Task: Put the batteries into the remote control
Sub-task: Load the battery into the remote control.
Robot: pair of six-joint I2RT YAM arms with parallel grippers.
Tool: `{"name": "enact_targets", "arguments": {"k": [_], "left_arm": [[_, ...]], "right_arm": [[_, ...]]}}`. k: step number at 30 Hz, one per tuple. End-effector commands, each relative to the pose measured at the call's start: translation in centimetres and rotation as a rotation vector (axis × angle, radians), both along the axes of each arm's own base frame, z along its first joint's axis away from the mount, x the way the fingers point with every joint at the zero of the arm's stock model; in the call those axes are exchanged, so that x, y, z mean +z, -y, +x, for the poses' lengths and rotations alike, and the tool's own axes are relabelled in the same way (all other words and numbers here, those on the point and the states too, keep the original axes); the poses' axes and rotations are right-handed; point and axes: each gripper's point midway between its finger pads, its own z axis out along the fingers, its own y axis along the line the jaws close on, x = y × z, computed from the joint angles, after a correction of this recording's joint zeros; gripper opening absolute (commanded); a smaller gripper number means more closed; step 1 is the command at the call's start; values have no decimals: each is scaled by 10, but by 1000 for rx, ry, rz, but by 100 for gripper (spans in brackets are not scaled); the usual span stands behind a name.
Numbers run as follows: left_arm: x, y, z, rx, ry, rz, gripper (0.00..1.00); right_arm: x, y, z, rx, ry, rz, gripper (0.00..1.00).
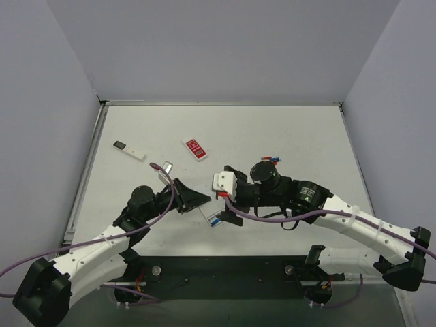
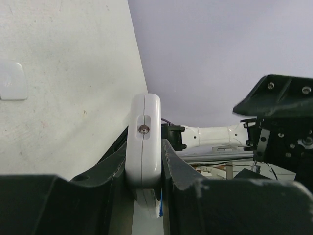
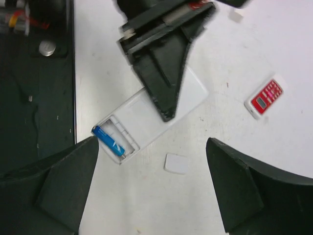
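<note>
The white remote control [image 3: 161, 105] lies back-up, its battery bay open at one end. One blue battery [image 3: 108, 141] sits in the bay; the slot beside it is bare. My left gripper [image 3: 164, 90] is shut on the remote's sides; in the left wrist view the remote [image 2: 145, 110] stands edge-on between the fingers of the left gripper [image 2: 145, 147]. My right gripper [image 3: 152, 142] is open and empty, hovering above the bay end. From above, the left gripper [image 1: 197, 199] and right gripper [image 1: 229, 197] meet over the remote [image 1: 211, 216]. A second blue battery is not clearly visible.
A small white rounded cover piece [image 3: 176, 163] lies on the table beside the remote. The red-faced remote [image 1: 195, 148] and slim stick remote [image 1: 129, 150] lie farther back left. Small red and blue cells [image 1: 272, 160] lie behind the right wrist. A small grey piece [image 1: 166, 165] on the left arm is its wrist camera.
</note>
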Motion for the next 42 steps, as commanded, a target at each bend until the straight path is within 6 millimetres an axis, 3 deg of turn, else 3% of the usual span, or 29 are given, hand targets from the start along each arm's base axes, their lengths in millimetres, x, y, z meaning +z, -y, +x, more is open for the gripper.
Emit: {"name": "enact_targets", "arguments": {"k": [1,3,7,10,21,30,42], "left_arm": [[27,-9,9,82,86,-71,0],[29,-13,13,117,96,-77,0],[28,-21,17,169,97,-85,0],[29,-24,19,197,99,-94,0],[30,-28,22,226,94,-103,0],[33,-30,22,237,95,-115,0],[36,-30,22,238,92,-123,0]], "right_arm": [[35,4,38,-481,-202,234,88],[32,13,47,-633,-269,252,90],[15,18,46,-791,-430,288,89],[3,16,43,-808,-481,308,88],[-6,-3,15,-653,-571,298,84],[-27,-2,12,-650,-581,248,80],[-33,-8,8,-622,-598,235,78]]}}
